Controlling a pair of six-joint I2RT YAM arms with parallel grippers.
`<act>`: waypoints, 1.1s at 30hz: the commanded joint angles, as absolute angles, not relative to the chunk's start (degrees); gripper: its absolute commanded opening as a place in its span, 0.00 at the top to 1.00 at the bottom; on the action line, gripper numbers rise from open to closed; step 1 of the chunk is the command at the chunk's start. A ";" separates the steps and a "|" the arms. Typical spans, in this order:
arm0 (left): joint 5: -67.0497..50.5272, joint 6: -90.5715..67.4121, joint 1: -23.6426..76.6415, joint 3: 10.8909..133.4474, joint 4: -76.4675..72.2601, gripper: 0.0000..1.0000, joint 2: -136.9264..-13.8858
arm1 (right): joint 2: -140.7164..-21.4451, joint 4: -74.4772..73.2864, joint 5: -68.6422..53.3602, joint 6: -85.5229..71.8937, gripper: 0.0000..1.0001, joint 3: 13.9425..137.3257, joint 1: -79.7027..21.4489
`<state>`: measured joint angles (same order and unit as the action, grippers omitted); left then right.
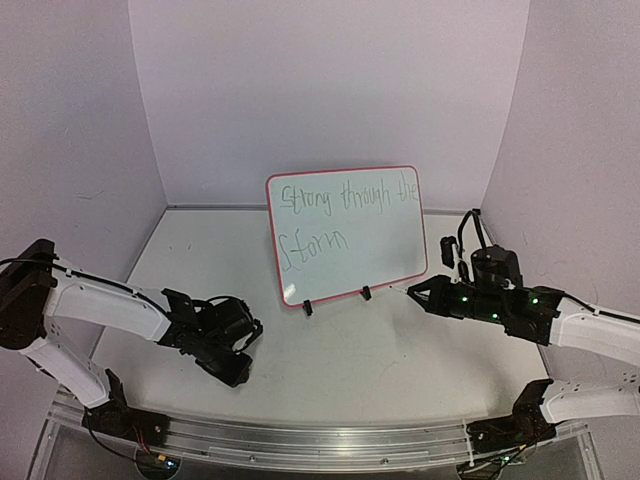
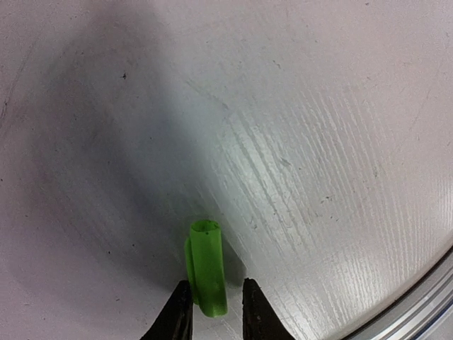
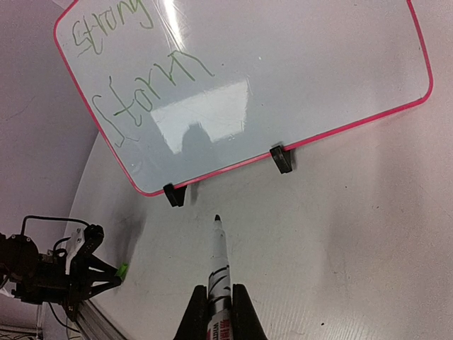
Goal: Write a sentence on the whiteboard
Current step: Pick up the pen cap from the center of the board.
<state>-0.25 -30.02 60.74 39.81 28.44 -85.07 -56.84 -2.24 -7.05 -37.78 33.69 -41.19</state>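
Whiteboard [image 1: 345, 235] stands near the middle of the table's [image 1: 330, 370] back edge on two clip feet [image 1: 308, 308]. I judge it light, stiff, slick and tippy, so I'd grip the pink frame. Right gripper [image 3: 219, 304] pinches the marker [image 3: 218, 262]. Left gripper [image 2: 216, 283] flanks a green cap [image 2: 205, 262]; I cannot tell if it grips.

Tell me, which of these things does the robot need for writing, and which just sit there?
Needed: the whiteboard, the marker in the right pincer, the green cap between the left pincer.
Just there: the table, the metal rail.
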 commanded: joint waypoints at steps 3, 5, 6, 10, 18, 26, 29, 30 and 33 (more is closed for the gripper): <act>0.21 -30.03 61.71 41.54 29.11 0.84 -87.27 | -55.68 -1.13 -5.93 -38.06 1.00 33.58 -41.57; 0.52 -30.80 61.89 41.04 29.64 0.88 -86.91 | -55.49 -1.23 -5.82 -38.05 1.00 33.47 -41.57; 0.76 -31.24 61.93 40.78 29.83 0.89 -86.65 | -55.43 -1.25 -5.80 -38.02 1.00 33.43 -41.57; 1.53 -32.59 62.05 39.91 29.91 0.97 -85.28 | -55.76 -1.46 -6.10 -37.59 1.00 33.68 -41.58; 1.88 -31.67 62.04 42.50 31.24 1.00 -82.06 | -59.17 -2.96 -16.94 -32.43 1.00 38.10 -39.72; -4.29 -23.70 62.04 46.38 32.84 1.00 -78.06 | -69.22 -3.99 -43.33 -29.01 1.00 44.49 -32.91; -9.81 -18.29 62.03 47.08 30.74 1.00 -76.58 | -73.63 -5.30 -51.08 -28.22 1.00 47.34 -32.87; -11.00 -16.69 61.98 47.55 30.56 1.00 -76.49 | -74.91 -5.70 -53.15 -28.20 1.00 48.25 -32.87; -15.55 -11.14 61.96 50.36 30.75 1.00 -77.25 | -77.78 -7.06 -57.82 -28.13 1.00 50.24 -33.13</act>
